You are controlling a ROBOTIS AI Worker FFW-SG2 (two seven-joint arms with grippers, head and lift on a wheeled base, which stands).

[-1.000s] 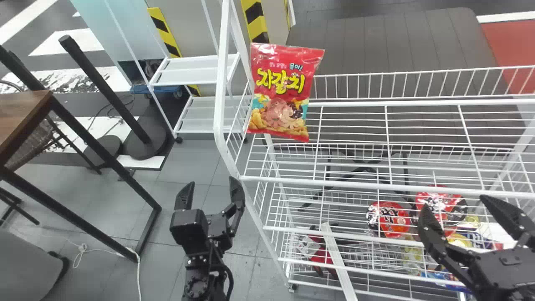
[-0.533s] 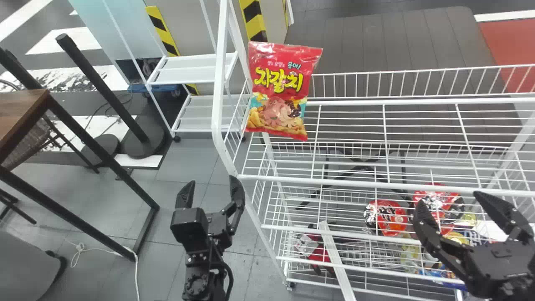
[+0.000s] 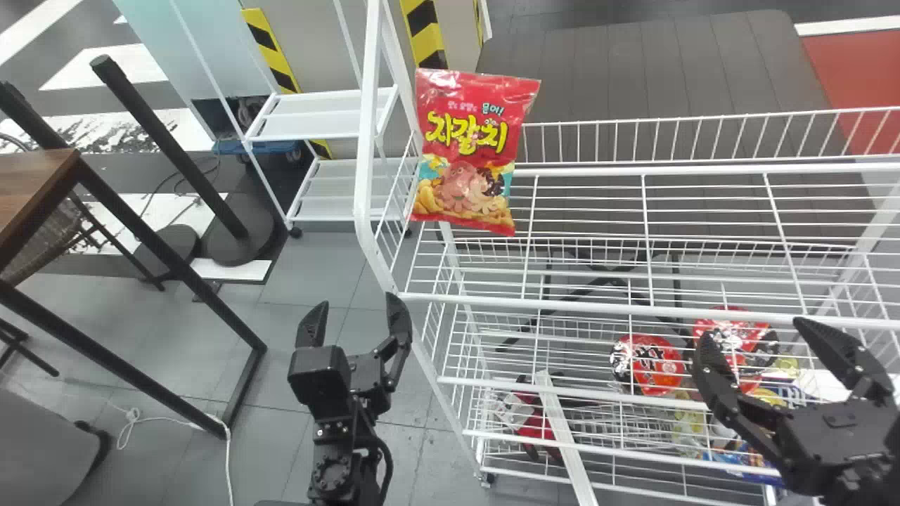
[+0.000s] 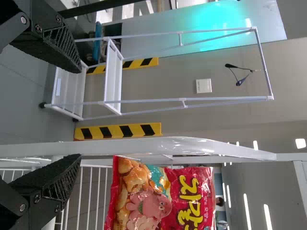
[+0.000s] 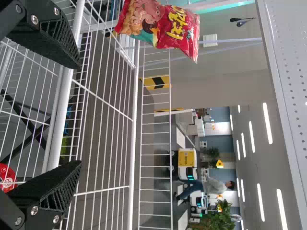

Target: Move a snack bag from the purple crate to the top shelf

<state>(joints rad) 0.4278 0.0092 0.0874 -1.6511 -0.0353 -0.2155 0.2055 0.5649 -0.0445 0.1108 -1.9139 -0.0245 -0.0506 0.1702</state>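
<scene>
In the head view my left gripper [image 3: 355,320] stands open left of the rack's front left post, and my right gripper [image 3: 756,337] stands open in front of the rack at the right. Upright at the left end of the white wire top shelf [image 3: 590,303] is a red snack bag [image 3: 470,151], touched by neither gripper. The left wrist view has the snack bag [image 4: 163,199] beyond the open left gripper [image 4: 76,112]. In the right wrist view the open right gripper [image 5: 79,115] has nothing between its fingers, and the snack bag [image 5: 160,24] stands farther off.
Lower rack levels hold red round packs [image 3: 648,364], a red and white item [image 3: 527,418] and other packs at the right. A white bar [image 3: 566,439] slants across the lower rack front. A black-framed table [image 3: 42,183] is at the left.
The right gripper has moved slightly left in the head view. The whole scene, rack and snack bag included, has shifted slightly left. The left gripper has hardly changed, and both stay open.
</scene>
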